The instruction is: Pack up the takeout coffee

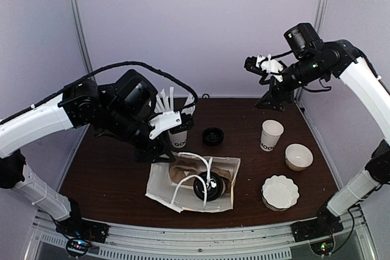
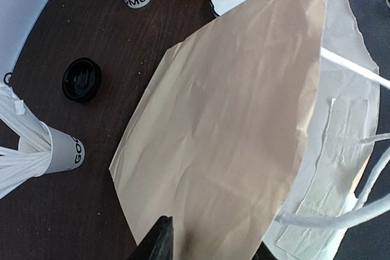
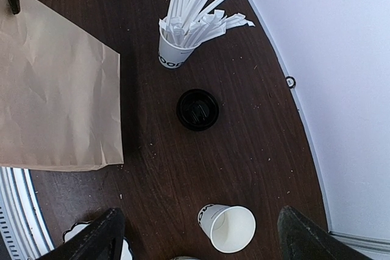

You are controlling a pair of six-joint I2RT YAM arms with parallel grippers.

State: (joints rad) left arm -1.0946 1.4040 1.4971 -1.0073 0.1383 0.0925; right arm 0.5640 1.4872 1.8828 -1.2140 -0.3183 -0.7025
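1. Pale lilac walls close in a dark brown table (image 1: pixel 109 175). On it a paper bag (image 1: pixel 183 172) lies near the middle of the near edge, its mouth and white handles (image 1: pixel 194 155) turned towards the overhead camera.
2. Of the takeout coffee (image 1: pixel 206 188) only the lid shows, a round black disc inside the bag's mouth. Paper hides the cup body, so I judge it already bagged. The lid reads as nearly round from above, so the long axis seems to point upward, though I cannot tell whether it is upright or leaning.
3. The left gripper (image 1: pixel 172 124) sits at the bag's far-left side, so the coffee lies just near and right of it. This arm is much the closer. Its wrist view shows one dark finger (image 2: pixel 161 240) against the bag's brown face, but I cannot tell whether it pinches the paper.
4. The right gripper (image 1: pixel 261 65) hangs high at far right, well apart from the bag. Its wrist view shows the fingers (image 3: pixel 103 235) spread wide with nothing between them.
5. Only the overhead view shows the lid in the bag; both wrist views meet plain brown paper there. The right wrist view best shows the loose black lid (image 3: pixel 197 109), the straw cup (image 3: pixel 173 53) and the lidless cup (image 3: pixel 231 228), all apart from the bag.
6. Any coming move on the bag looks like the left arm's, and tipping the cup is the risk.
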